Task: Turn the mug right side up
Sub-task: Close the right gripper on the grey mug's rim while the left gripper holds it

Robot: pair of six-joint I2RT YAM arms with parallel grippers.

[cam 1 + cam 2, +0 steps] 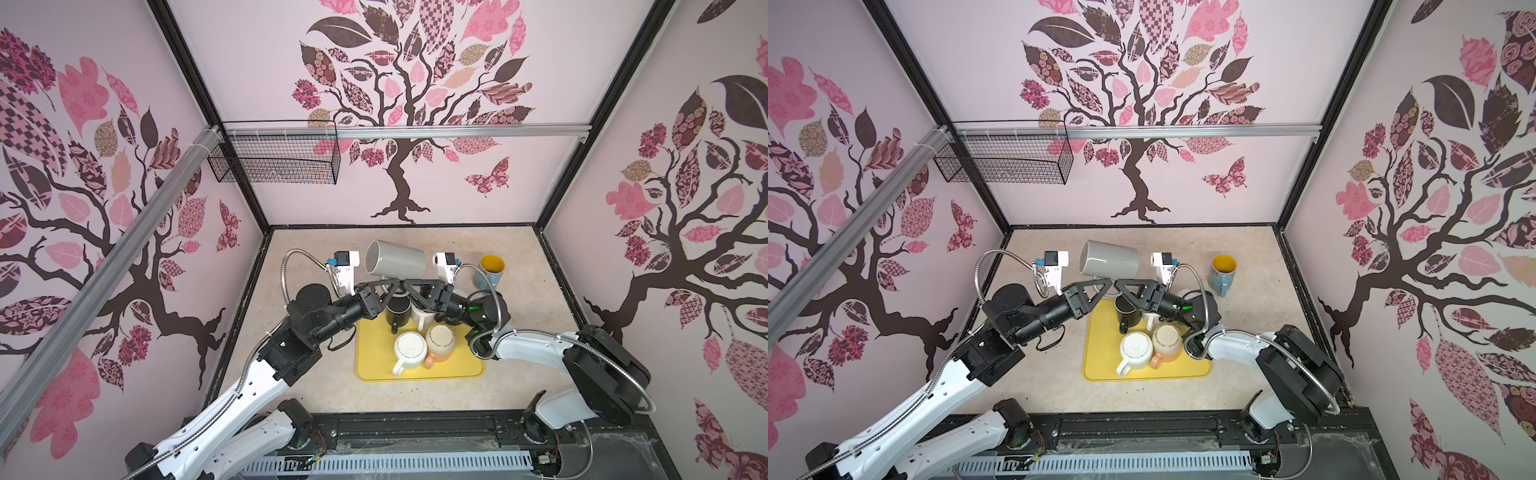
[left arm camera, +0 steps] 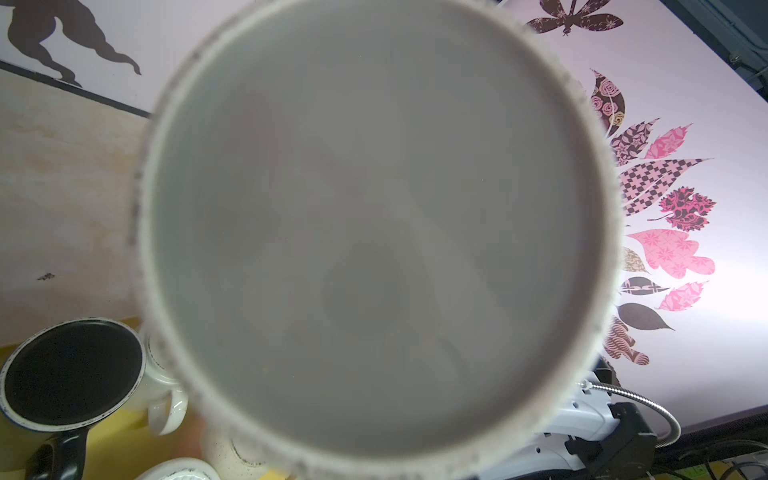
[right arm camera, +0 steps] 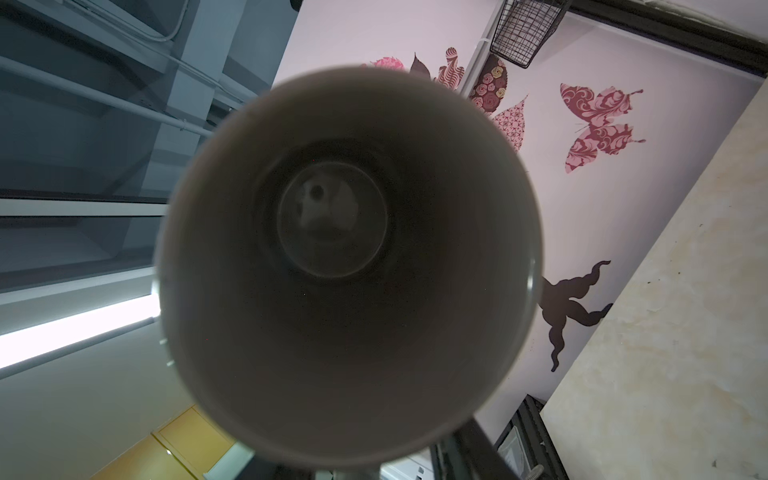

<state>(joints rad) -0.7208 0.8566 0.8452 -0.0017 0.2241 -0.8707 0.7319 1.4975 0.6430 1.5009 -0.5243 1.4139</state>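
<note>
Grey mug (image 1: 397, 259) is held aloft on its side above the far edge of the yellow tray (image 1: 374, 359), as is seen in both top views. Its base is turned toward the left arm and fills the left wrist view as a flat disc with a rough rim. Its mouth is turned toward the right arm, and its dark inside is looked into from the right wrist view.

The left gripper (image 1: 395, 286) is placed under the mug from the tray's left side, its jaws pressed together. The mug is carried on it, though the spot that is pinched is hidden beneath the mug's body. The right gripper (image 1: 408, 286) is placed almost tip to tip with it from the tray's right side, also under the mug. How far its jaws are parted cannot be told, nor whether the mug is touched by it.

Six mugs are counted. One is the grey mug in the air. Four are grouped on the tray. A black mug (image 1: 397, 316) and a white mug (image 1: 420, 319) are at its far edge, beneath the grippers. A ribbed white mug (image 1: 409, 347) and a beige mug (image 1: 440, 338) with an orange handle are stood upside down nearer its middle. One blue mug (image 1: 490, 272) with a yellow inside is stood upright on the table (image 1: 311, 374) beyond the tray's far right corner. One tray and two grippers are counted. One wire basket (image 1: 274, 164) is hung on a rail (image 1: 457, 132) well beyond the tray's far left.
</note>
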